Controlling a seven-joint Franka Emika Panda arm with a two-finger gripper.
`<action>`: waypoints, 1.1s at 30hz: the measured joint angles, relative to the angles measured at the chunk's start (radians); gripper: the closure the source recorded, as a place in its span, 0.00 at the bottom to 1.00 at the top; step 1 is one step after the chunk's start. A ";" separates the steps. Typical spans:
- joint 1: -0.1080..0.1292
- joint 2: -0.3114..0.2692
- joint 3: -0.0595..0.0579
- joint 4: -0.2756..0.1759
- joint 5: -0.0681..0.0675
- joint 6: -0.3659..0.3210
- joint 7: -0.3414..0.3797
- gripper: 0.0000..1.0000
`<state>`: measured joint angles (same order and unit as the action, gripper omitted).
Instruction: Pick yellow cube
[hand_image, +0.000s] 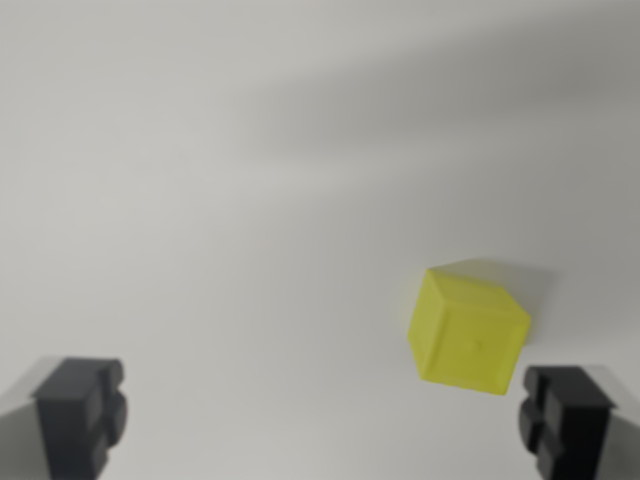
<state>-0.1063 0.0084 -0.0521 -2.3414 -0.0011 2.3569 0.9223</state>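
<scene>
While the gripper (325, 420) gapes, the yellow cube (466, 335) sits near its right finger.

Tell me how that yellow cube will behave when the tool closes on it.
The yellow cube looks rigid with flat faces, so it probably won't roll. Its surface seems smooth, so it may slip under light pressure. It sits off-centre, near the wrist view's right finger, so a close now would likely push it sideways.
</scene>
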 joint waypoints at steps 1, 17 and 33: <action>-0.002 0.000 0.000 -0.007 0.000 0.007 0.001 0.00; -0.039 0.018 0.000 -0.111 0.001 0.127 0.017 0.00; -0.078 0.057 0.000 -0.198 0.006 0.252 0.027 0.00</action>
<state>-0.1848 0.0655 -0.0522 -2.5395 0.0048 2.6087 0.9498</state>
